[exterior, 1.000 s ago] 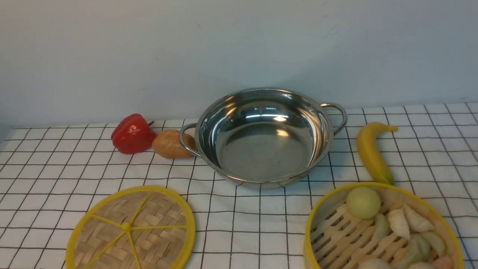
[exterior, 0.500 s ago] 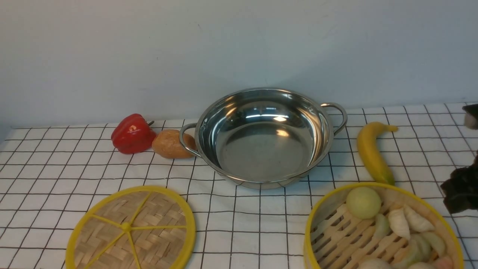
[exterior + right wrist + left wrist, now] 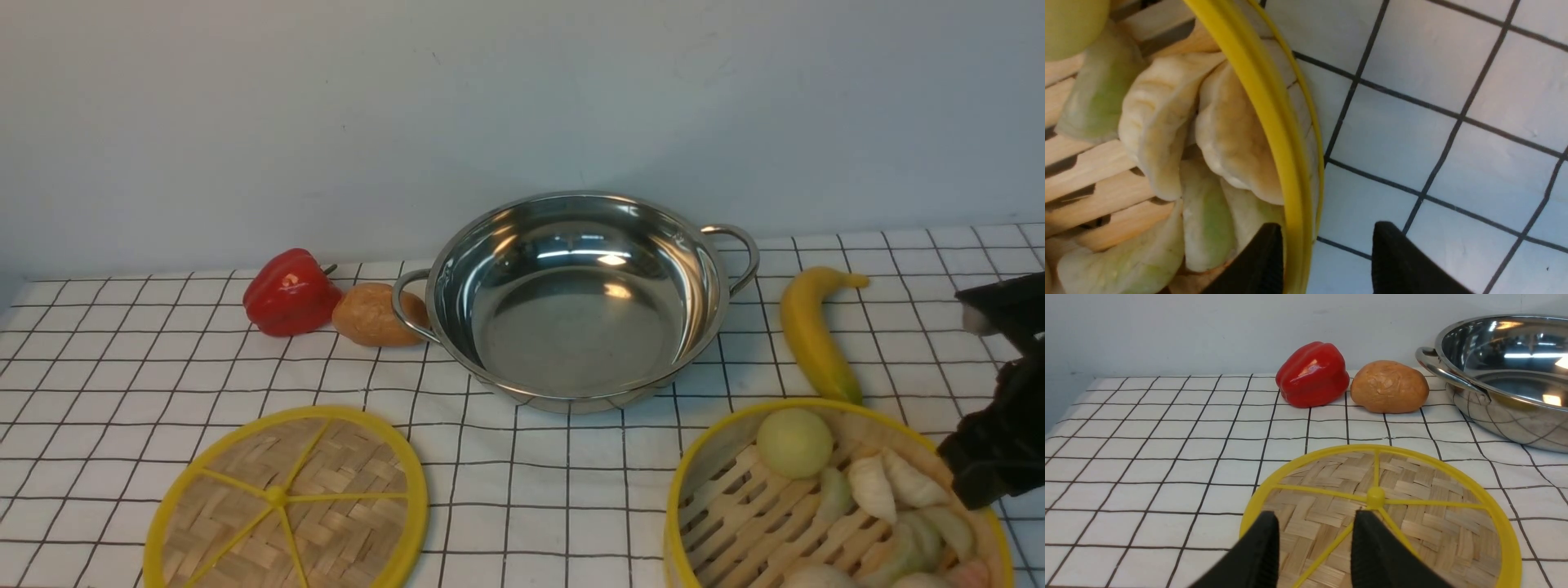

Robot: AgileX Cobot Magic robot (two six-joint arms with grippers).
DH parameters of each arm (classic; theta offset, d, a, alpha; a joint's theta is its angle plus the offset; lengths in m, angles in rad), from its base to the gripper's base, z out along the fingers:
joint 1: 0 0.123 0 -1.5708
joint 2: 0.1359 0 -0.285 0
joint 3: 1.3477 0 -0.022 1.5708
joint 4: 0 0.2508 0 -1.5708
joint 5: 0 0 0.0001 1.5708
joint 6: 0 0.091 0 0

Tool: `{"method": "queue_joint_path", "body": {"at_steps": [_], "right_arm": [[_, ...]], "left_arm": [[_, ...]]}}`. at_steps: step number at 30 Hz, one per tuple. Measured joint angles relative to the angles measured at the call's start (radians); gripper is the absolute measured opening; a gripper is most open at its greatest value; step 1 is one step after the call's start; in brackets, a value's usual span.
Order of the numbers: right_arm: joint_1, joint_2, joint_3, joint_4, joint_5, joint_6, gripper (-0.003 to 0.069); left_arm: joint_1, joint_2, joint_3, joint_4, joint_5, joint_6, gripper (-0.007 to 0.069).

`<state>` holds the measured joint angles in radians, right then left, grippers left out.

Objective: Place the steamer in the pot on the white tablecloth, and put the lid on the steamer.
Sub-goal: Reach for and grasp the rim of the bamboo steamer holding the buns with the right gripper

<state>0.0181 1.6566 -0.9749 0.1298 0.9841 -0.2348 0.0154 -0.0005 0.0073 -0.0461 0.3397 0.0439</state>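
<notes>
The steamer (image 3: pixel 727 506) sits on the white tablecloth (image 3: pixel 122 367), in front of the pot (image 3: pixel 575 343), to the right. The right gripper (image 3: pixel 1327 232) is spread across its rim. The lid (image 3: pixel 326 490) lies front-left of the pot, with the left gripper (image 3: pixel 1314 522) held back short of it.

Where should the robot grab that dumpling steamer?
Probably best to take the steamer by its thin wall on the robot's right side, from above, one finger inside and one outside. It is too wide to span, and the open right gripper lines up astride its yellow rim.
</notes>
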Motion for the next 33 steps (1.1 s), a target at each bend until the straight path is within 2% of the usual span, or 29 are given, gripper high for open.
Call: {"method": "queue_joint_path", "body": {"at_steps": [16,25,33], "right_arm": [[0.0,0.018,-0.001,0.002,-0.021,-0.003,0.0305],[0.0,0.035,-0.001,0.01,-0.012,-0.002,0.0236],[0.001,0.035,-0.001,0.01,0.008,0.02,0.023]], "left_arm": [[0.0,0.0,0.0,0.001,0.0,0.0,0.0243],[0.0,0.0,0.0,0.001,0.0,0.0,0.0243],[0.0,0.0,0.0,0.001,0.0,0.0,0.0243]]}}
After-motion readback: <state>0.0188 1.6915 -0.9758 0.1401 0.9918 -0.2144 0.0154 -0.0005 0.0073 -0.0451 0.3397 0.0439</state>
